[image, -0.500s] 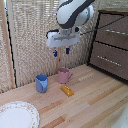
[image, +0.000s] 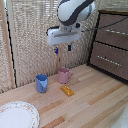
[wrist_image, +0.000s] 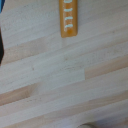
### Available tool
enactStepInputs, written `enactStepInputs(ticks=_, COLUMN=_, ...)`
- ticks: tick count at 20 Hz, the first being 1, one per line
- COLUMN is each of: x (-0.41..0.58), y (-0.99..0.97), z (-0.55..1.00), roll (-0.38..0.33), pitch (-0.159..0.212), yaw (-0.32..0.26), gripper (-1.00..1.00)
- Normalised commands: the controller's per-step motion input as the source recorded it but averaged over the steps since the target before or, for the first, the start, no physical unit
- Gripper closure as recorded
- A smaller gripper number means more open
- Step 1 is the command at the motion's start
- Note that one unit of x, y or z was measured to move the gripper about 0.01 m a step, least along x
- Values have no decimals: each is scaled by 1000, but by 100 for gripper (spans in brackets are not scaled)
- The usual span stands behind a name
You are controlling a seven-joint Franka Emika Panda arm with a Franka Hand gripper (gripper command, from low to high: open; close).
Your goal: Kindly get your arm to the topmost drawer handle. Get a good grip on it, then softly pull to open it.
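Here the arm (image: 74, 12) hangs over the wooden surface (image: 95, 102), its claw (image: 62, 49) pointing down with blue fingertips (image: 56, 50) parted and empty. The drawer handle (image: 116, 31) sits well apart toward the exterior view's right. Below the claw stand a pink mug (image: 64, 75), a blue mug (image: 41, 82) and an orange bar (image: 67, 90).

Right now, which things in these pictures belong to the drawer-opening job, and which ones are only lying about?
For the job:
- the arm and its gripper
- the top drawer handle on the dark brown dresser

Only lying about:
- blue cup
- pink cup
- orange bar-shaped object
- patterned white plate
- lower drawer handle
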Motion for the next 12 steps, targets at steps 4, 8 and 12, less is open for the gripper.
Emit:
enactStepInputs(ticks=4, x=21, y=-124, z=73, roll=-369, pitch=0, yaw=-12, gripper=-100)
enactStepInputs(ticks=8, x=0, y=-174, z=0, roll=-375, pitch=0, yaw=0, gripper=-100)
enactStepInputs(ticks=12, x=-44, y=-178, z=0, roll=-375, pitch=3, yaw=0, gripper=-100)
